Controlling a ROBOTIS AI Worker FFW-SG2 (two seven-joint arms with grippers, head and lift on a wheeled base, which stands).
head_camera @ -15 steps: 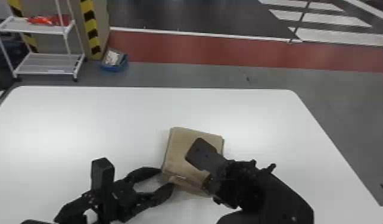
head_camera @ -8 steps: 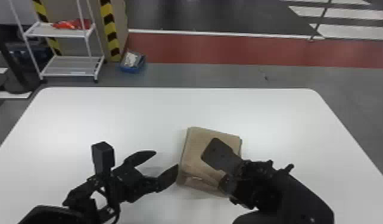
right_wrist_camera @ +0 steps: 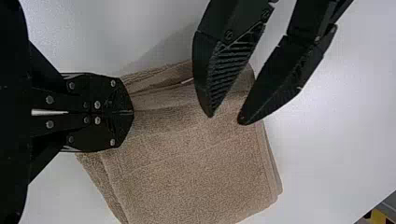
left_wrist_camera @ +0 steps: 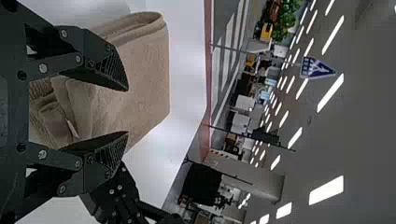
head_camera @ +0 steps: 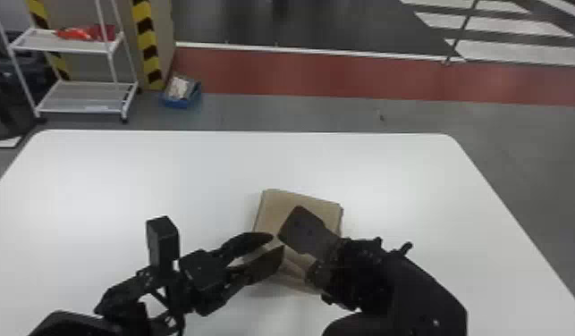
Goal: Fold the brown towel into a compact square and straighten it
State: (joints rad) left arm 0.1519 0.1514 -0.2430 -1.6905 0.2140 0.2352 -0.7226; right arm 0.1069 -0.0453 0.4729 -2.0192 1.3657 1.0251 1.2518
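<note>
In the head view, the towel lies below the centre, a little turned on the table. Left gripper points to the right, fingers moderately apart, tips over the towel's left part, holding nothing. Right gripper is closed over it; I cannot tell if cloth is pinched. Loose folds lie at the lower edge, probably next to straighten.
</note>
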